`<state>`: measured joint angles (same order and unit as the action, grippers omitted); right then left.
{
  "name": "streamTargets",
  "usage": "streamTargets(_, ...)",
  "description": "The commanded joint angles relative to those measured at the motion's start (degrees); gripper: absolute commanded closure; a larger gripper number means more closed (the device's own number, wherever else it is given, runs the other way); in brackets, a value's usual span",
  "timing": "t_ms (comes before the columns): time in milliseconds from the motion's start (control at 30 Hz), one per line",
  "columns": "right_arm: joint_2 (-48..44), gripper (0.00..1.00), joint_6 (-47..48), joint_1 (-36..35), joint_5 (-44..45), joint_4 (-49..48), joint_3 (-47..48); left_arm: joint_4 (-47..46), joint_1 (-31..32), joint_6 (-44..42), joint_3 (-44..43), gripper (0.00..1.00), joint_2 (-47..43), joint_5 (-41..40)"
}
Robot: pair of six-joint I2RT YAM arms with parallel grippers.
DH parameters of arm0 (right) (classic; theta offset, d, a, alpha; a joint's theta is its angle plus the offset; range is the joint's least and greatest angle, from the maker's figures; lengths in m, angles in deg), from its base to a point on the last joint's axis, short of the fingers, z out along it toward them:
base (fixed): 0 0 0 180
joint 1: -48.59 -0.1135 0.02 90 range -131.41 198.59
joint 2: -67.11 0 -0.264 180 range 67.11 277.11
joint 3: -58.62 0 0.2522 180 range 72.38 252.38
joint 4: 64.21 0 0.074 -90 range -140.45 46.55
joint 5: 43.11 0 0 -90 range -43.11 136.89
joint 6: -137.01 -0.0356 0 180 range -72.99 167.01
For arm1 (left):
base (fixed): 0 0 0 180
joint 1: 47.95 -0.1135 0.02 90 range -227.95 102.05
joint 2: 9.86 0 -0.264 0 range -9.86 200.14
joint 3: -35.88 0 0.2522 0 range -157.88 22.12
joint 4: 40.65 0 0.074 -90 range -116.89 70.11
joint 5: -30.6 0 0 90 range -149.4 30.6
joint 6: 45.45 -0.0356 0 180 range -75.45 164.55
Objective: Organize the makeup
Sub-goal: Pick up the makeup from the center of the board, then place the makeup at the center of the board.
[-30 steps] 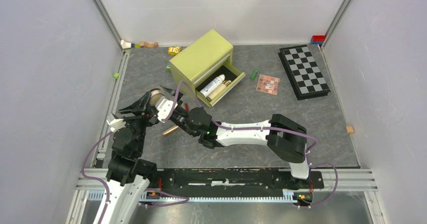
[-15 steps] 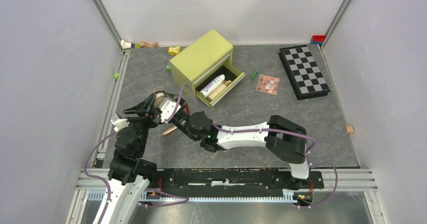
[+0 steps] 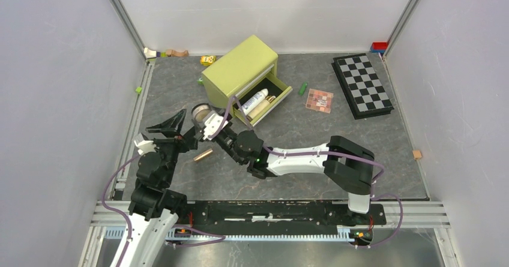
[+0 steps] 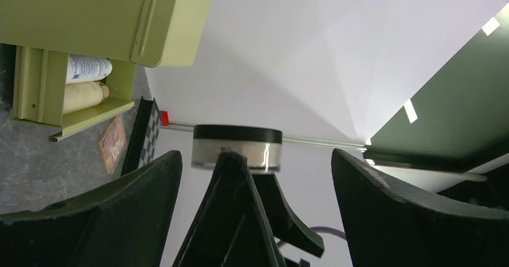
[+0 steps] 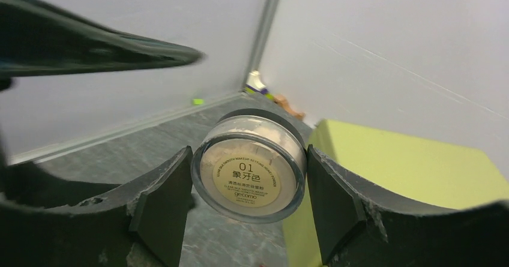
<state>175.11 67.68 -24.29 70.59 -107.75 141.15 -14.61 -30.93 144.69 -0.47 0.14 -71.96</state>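
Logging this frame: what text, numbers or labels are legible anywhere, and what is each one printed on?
"01": on the circular label of the round tan compact, right wrist view.
"象牙色": same label, directly beneath the number.
Finer lines above and below those on that label: too small to read reliably.
White bottle in the drawer: blue print, too blurred to read.
Nothing else shows legible text.
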Motion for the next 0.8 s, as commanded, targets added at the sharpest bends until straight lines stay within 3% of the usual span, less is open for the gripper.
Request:
streamTargets(0,-4.9,0.38,-0.4,2.6,3.3,-1.9,-1.9,-2.6,-0.3,-2.7,-1.4,0.00,0.1,0.3)
streamTargets(100,-7.2,0.38,-1.7,3.6,3.8,-0.5,-3.2,-1.7,-0.3,-5.0,-2.0,0.00,1.0,1.2)
streamTargets(200,-11.4,0.38,-3.6,4.6,6.0,7.2,-4.2,1.8,-0.3,-11.8,-4.8,0.00,2.2,0.6)
streamTargets(267,-15.2,0.40,-7.4,5.6,8.5,16.7,-4.4,4.9,-0.3,-20.4,-8.2,0.00,4.6,-0.3)
streamTargets(367,-21.4,0.40,-18.1,8.4,10.8,38.7,-3.2,12.7,-0.3,-31.5,-15.2,0.00,10.5,-2.1)
streamTargets(433,-25.0,0.40,-25.9,11.1,8.5,52.3,-2.9,16.2,-0.3,-39.9,-19.6,0.00,16.2,-1.8)
streamTargets(533,-29.6,0.40,-29.9,13.5,3.7,68.6,-4.6,21.0,-0.3,-48.5,-25.5,0.00,23.4,-2.3)
streamTargets(667,-33.5,0.38,-31.1,16.0,-2.6,84.0,-7.3,21.2,-0.3,-58.6,-29.5,0.00,28.7,-3.8)
streamTargets(767,-34.5,0.36,-31.4,18.1,-8.1,90.2,-10.8,18.6,-0.4,-67.3,-31.2,0.00,30.2,-1.2)
